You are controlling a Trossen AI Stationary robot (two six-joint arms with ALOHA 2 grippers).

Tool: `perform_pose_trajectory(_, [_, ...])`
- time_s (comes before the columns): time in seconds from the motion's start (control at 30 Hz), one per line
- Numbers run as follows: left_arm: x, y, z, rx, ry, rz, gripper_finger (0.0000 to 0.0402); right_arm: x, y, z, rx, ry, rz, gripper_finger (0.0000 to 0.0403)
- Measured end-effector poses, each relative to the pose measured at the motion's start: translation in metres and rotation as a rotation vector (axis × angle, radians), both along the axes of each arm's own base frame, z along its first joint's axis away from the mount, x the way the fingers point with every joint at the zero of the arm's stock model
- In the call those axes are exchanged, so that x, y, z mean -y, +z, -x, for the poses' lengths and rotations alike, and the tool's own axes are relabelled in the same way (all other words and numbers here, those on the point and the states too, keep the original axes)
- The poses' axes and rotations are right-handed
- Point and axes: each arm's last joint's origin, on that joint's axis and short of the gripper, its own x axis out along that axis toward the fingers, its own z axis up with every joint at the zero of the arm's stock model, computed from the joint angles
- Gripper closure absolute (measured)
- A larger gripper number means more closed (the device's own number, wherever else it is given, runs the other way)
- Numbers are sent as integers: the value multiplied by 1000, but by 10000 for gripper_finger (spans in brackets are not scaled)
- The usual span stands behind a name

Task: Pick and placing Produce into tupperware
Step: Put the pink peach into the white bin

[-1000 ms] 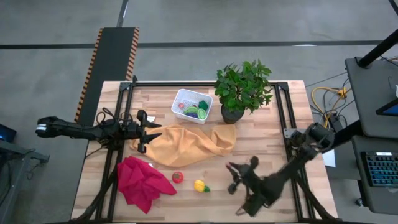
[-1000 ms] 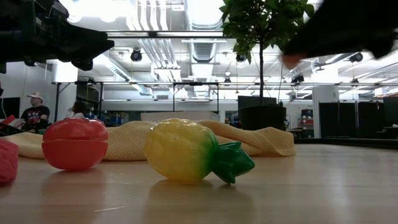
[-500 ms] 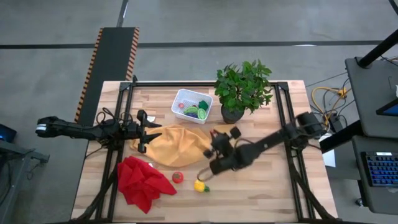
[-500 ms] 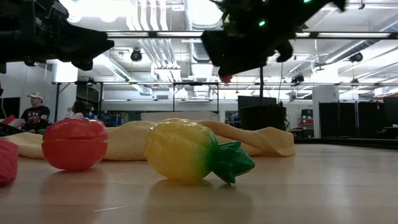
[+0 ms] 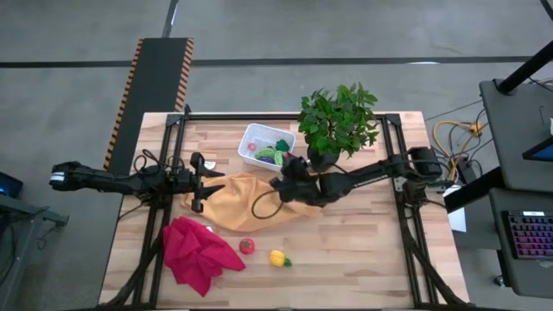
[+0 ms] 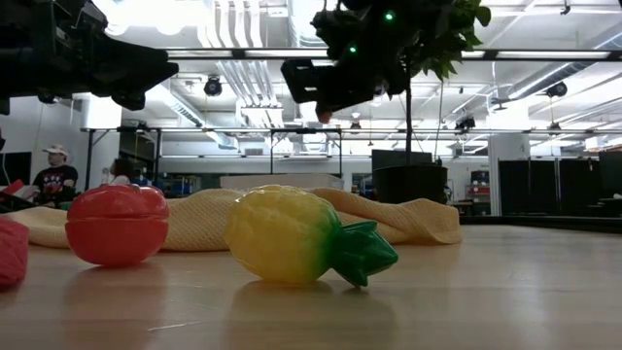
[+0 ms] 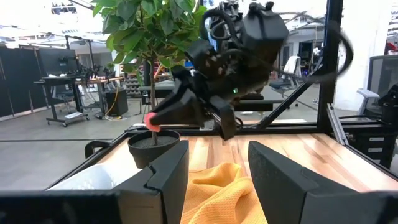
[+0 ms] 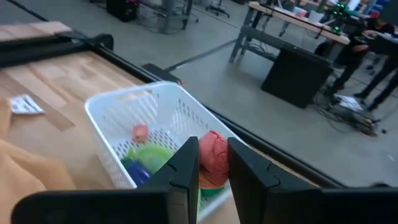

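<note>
Pink toy fruit pinched in your right tool, just short of the white bin.

Your right tool (image 8: 208, 163) is closed on a small pink fruit (image 8: 212, 157), held in the air beside the white bin (image 5: 252, 136) near the potted plant (image 5: 338, 121). It looks light, hard and smooth, likely slippery, so you want a pinch across its middle, as now. The bin already holds green, purple and small red pieces. A red fruit (image 5: 247, 246) and a yellow fruit (image 5: 277, 257) lie on the table (image 5: 363, 250). Your left tool (image 7: 216, 177) waits spread open and empty over the orange cloth (image 5: 251, 200).
</note>
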Motion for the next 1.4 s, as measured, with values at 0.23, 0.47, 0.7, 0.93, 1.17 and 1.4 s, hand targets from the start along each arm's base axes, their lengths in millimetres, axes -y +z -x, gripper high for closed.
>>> perform_pose_trajectory(0.23, [0, 0, 0, 0, 1, -6, 249, 14, 11, -11, 45, 51, -9, 340])
perform_pose_trajectory(0.47, [0, 0, 0, -1, 1, -8, 249, 17, 14, -14, 64, 78, -13, 340])
perform_pose_trajectory(0.7, [0, 0, 0, -1, 1, -8, 249, 17, 3, -18, 59, 77, -14, 340])
perform_pose_trajectory(0.93, [0, 0, 0, -1, 1, -8, 249, 16, -21, -37, 16, 52, 29, 340])
perform_pose_trajectory(1.17, [0, 0, 0, -1, 1, -6, 249, 30, -39, -62, -79, -32, 116, 340])
perform_pose_trajectory(1.4, [0, -1, -1, -13, 1, -5, 249, 51, -57, -76, -129, -71, 123, 339])
